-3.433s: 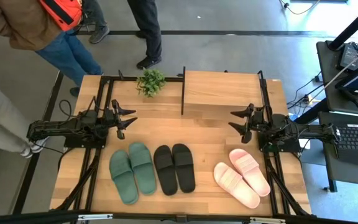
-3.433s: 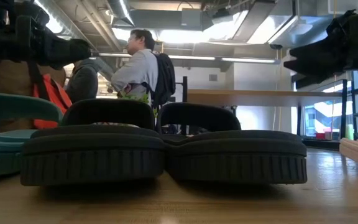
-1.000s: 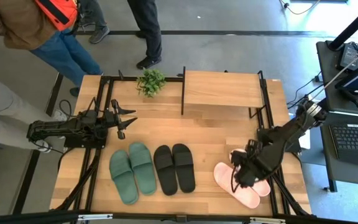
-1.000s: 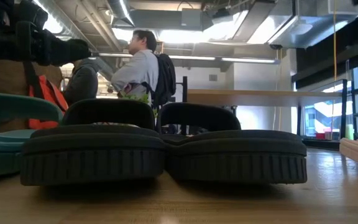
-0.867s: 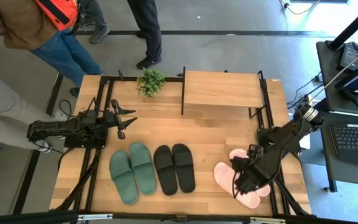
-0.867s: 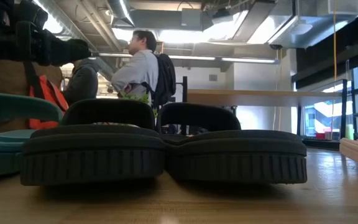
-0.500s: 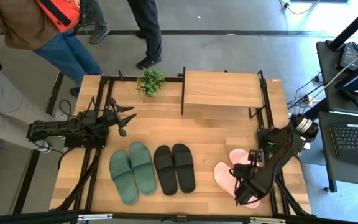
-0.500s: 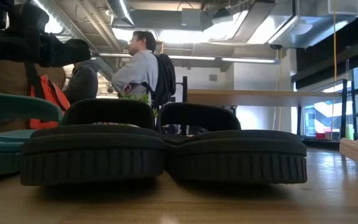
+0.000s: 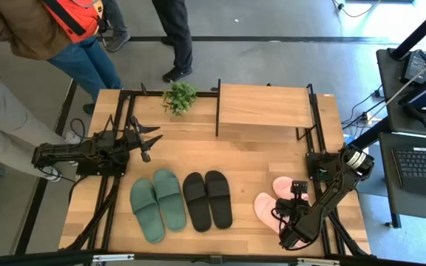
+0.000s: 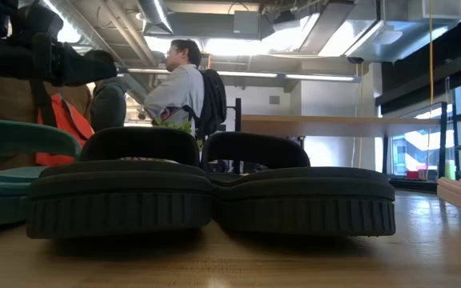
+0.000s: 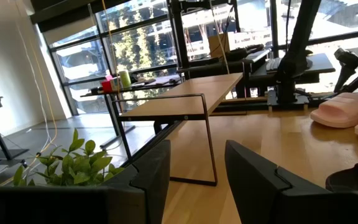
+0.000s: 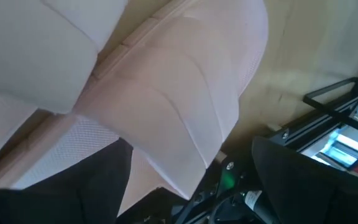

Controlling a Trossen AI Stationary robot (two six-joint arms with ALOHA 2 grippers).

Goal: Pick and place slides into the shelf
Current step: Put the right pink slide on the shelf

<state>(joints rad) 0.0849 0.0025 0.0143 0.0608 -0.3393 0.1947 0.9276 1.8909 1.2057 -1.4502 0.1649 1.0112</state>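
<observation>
High view: we're seeing the shelf (image 9: 265, 106) standing at the table's far edge, the pink slides (image 9: 271, 207) lying near the right front, our right gripper (image 9: 287, 235) hanging spread over them, left gripper (image 9: 149, 140) parked part-open.

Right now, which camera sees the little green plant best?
The high view: the plant shows whole, beside the shelf. The left wrist view catches only its leaves; the low view shows a few leaves behind the black slides; the right wrist view shows none.
</observation>
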